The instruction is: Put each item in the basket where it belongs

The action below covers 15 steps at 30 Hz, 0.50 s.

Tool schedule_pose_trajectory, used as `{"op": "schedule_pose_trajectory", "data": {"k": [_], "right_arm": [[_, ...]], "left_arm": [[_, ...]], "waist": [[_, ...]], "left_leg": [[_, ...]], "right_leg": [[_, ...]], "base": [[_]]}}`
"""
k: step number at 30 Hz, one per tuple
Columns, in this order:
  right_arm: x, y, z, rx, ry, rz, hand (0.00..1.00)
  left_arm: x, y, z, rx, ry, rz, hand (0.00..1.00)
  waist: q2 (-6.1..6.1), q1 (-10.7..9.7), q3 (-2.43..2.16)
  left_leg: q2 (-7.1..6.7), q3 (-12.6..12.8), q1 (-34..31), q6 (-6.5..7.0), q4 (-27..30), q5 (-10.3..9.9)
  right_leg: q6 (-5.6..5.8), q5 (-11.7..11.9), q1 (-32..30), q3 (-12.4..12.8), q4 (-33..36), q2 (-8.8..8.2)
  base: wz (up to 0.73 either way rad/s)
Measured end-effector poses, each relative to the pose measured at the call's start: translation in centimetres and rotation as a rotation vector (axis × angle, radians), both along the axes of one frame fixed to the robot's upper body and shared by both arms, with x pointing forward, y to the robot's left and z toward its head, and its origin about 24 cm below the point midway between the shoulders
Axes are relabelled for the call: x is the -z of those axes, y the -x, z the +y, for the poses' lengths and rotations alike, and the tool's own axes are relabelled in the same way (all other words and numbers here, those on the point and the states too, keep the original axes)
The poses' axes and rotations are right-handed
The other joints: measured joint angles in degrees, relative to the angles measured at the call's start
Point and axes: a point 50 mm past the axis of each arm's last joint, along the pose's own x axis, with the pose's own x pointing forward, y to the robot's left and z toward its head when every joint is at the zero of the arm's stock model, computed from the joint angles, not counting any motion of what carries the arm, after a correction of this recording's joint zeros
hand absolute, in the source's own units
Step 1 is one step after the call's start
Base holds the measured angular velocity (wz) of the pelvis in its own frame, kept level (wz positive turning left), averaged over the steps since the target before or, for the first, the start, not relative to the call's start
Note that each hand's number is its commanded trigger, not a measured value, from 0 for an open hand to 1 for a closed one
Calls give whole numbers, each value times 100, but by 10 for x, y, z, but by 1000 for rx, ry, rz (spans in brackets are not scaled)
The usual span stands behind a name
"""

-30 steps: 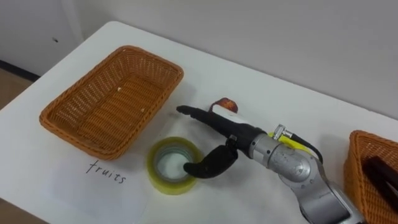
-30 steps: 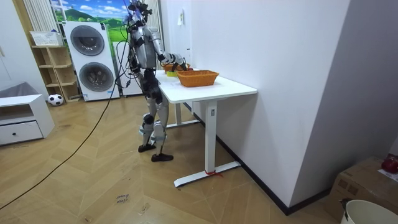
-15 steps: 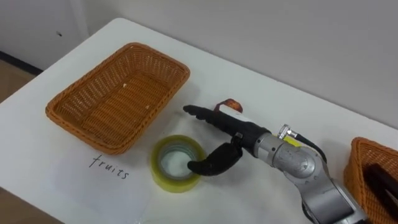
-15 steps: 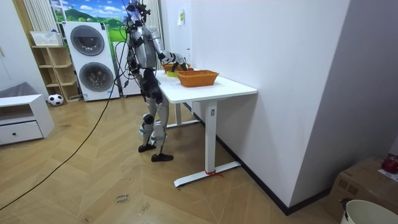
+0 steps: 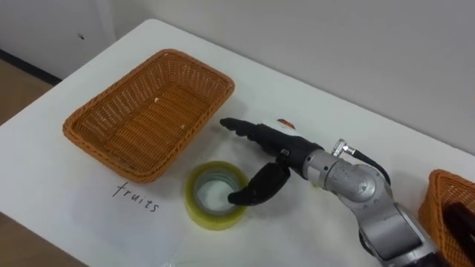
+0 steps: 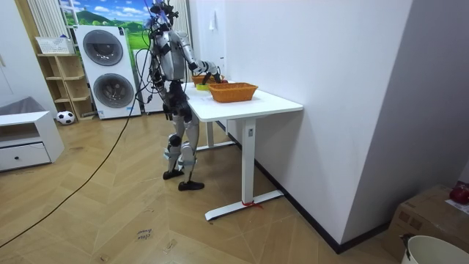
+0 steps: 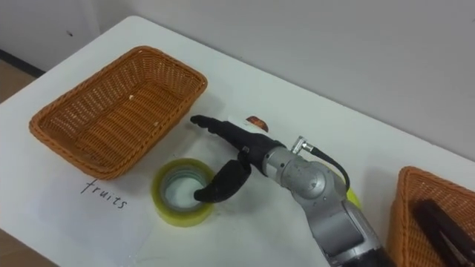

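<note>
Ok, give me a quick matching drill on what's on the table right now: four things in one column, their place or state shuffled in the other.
Things:
1. tape roll
2. left basket
3. right basket
4. right hand

Place or state:
A. holds a dark object
B. open, fingers stretched toward the left basket
C. yellow, lying flat on the table
D. beside the handwritten label

Pairs: 1-C, 2-D, 3-A, 4-B
</note>
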Motion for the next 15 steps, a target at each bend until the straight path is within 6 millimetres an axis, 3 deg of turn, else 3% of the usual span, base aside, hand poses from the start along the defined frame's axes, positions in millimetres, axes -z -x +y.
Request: {"op": "schedule_pose_trajectory", "data": {"k": [15], "right_arm": [[-5,-6,1,-37,59,27,0]], "left_arm": [[5,7,-6,-30,10,52,0]], "waist": [[-11,192,3]], "left_leg": [[0,-23,85,0,-22,0]], "right_leg": [[2,-1,100,2,-10,7]], "base": [[1]]}}
